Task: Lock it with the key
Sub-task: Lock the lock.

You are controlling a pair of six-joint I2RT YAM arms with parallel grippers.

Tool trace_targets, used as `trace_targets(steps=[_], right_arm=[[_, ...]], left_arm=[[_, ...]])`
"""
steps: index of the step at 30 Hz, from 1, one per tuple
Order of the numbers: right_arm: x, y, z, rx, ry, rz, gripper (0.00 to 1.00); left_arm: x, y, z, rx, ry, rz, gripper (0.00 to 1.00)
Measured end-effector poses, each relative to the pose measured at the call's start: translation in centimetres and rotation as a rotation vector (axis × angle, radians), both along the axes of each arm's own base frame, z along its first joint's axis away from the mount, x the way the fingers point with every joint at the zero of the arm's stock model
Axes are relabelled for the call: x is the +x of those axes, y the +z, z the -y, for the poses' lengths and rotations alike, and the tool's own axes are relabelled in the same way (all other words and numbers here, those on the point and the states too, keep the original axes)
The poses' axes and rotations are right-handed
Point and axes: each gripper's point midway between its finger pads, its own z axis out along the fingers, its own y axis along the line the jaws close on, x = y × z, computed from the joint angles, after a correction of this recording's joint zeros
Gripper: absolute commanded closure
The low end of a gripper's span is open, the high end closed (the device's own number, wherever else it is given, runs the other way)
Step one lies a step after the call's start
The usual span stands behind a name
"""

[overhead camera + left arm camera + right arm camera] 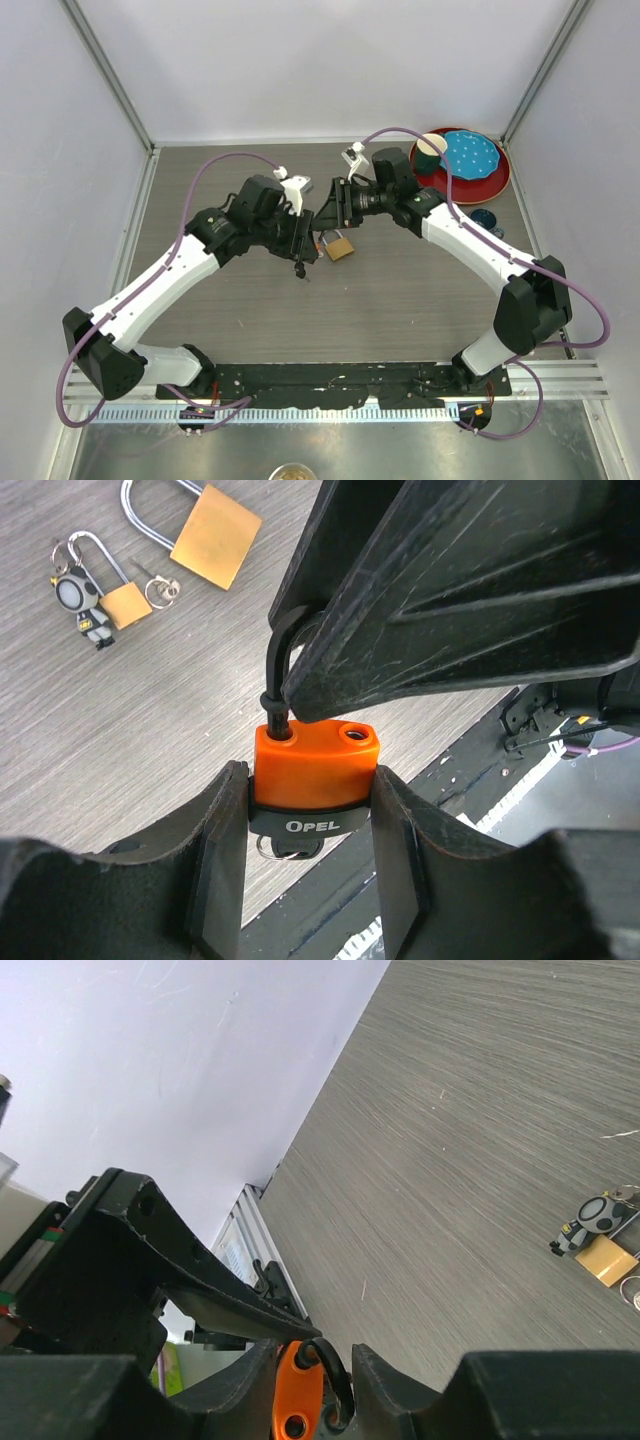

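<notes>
Grey wood-grain table (pixel 400 290) lies beneath both my grippers. My left gripper (pixel 310 790) is clamped on the sides of an orange rubber-coated padlock with a black base (pixel 318 755), its shackle end pointing away from my wrist. My right gripper (pixel 315 1360) meets it from the opposite side, its jaws narrowed around the thin black metal shackle (pixel 273 670). I cannot tell whether they pinch it. One shackle leg sits in the body and the other hole is empty. A black-headed key (pixel 283 848) pokes from the base, between my left fingers.

Left gripper (pixel 310 780) clamped, right gripper (pixel 315 1365) facing it closely
</notes>
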Motion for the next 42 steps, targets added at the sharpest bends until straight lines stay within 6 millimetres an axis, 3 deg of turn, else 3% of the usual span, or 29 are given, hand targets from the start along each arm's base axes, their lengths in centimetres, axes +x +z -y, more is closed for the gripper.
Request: trace_targets(steps=[1, 5, 8, 10, 11, 14, 17, 21, 26, 32, 36, 42], right_arm=[[-0.1, 0.0, 0.0, 0.002, 0.004, -0.001, 0.64], [-0.3, 0.1, -0.1, 0.011, 0.02, -0.004, 0.98], [-0.5, 0.4, -0.2, 0.03, 0.03, -0.011, 0.98], [-0.4, 0.6, -0.2, 0.037, 0.028, -0.014, 0.98], [-0.4, 0.6, -0.2, 0.039, 0.027, -0.013, 0.98], [-0.2, 1.0, -0.2, 0.047, 0.016, -0.009, 0.98], [0.1, 1.9, -0.2, 0.064, -0.015, 0.001, 0.99], [0.4, 4.1, 0.0, 0.118, -0.07, 0.032, 0.98], [0.7, 8.6, 0.3, 0.241, -0.146, 0.074, 0.98], [0.7, 14.6, 1.4, 0.411, -0.244, 0.109, 0.99], [1.1, 17.5, 2.7, 0.492, -0.317, 0.116, 0.98], [1.9, 20.0, 4.5, 0.57, -0.406, 0.119, 0.99]], left_arm=[[0.1, 0.2, 0.0, -0.003, 0.0, 0.004, 1.0], [0.3, 0.6, 0.3, -0.016, 0.0, 0.018, 1.0], [0.3, 0.7, 0.3, -0.016, 0.0, 0.019, 1.0], [0.4, 0.8, 0.3, -0.018, 0.001, 0.022, 0.87], [0.4, 0.9, 0.3, -0.019, 0.003, 0.025, 0.71], [0.8, 1.3, 0.1, -0.024, 0.014, 0.031, 0.45], [1.6, 2.2, -0.2, -0.053, 0.037, 0.038, 0.38], [4.0, 6.1, 0.1, -0.207, 0.079, 0.079, 0.34], [6.9, 12.3, -0.6, -0.442, 0.125, 0.179, 0.27], [7.2, 18.5, -0.3, -0.604, 0.064, 0.31, 0.27], [6.5, 20.9, 0.4, -0.672, -0.003, 0.356, 0.28], [5.8, 22.3, 1.0, -0.735, -0.06, 0.369, 0.32]])
